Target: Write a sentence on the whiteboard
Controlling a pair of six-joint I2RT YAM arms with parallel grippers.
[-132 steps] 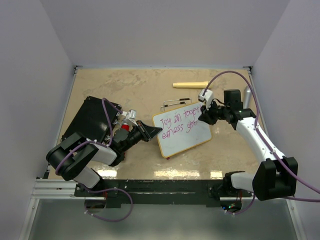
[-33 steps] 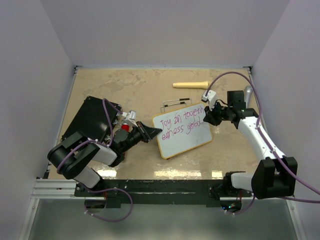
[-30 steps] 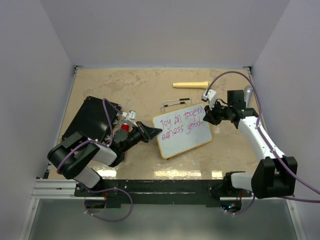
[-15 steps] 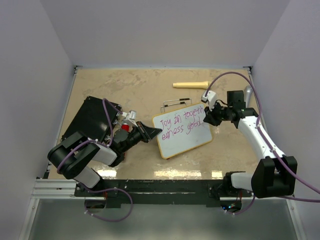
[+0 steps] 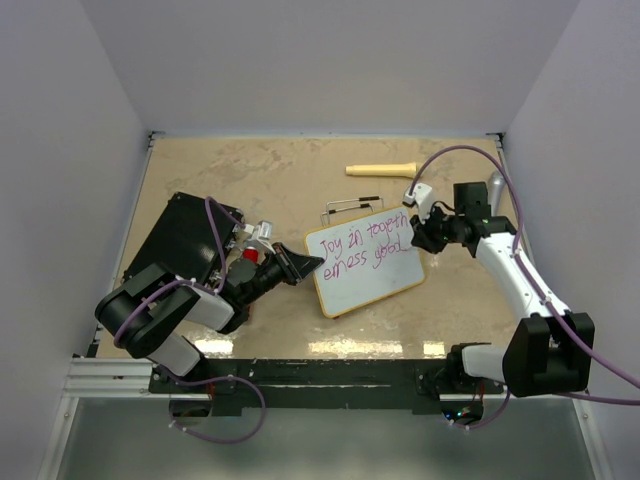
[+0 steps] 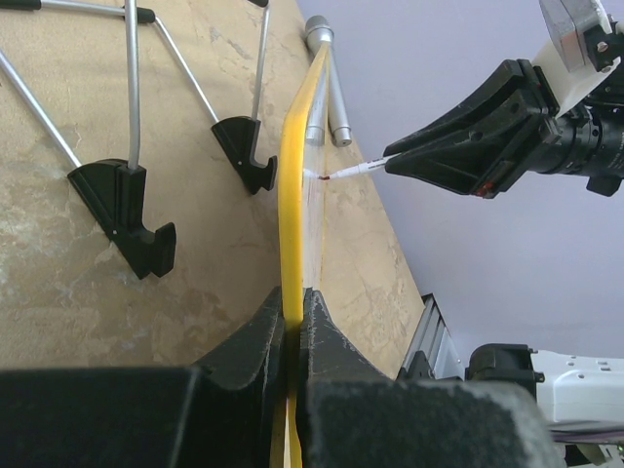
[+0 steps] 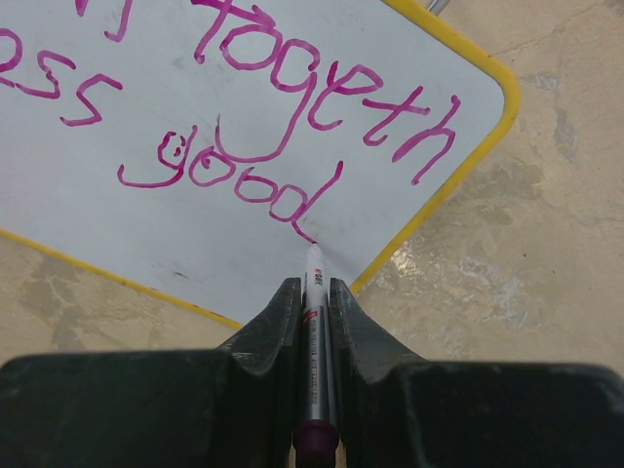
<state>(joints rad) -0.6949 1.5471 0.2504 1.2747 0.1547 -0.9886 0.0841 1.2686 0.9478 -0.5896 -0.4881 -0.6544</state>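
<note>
Pinching, with left tool (image 6: 292,302), the 9 o'clock rim of the small white yellow-rimmed whiteboard (image 5: 365,265), held up near worktop (image 5: 250,180) centre. Clamping, with right tool (image 7: 313,288), a slim white marker (image 7: 314,336), tip at the 3 o'clock tail of the pink handwritten sentence (image 7: 253,146). Probably light, stiff, slick-faced, easily tipped; best held by the rim.

Beige marbled tabletop (image 5: 300,180). Flat black case (image 5: 185,235) lying at left, pale wooden stick (image 5: 380,169) near far edge, silver cylinder (image 5: 495,185) far right. Whiteboard (image 5: 370,285) mid-table, held up at a tilt, clear of the empty wire stand with two black hooks behind.
</note>
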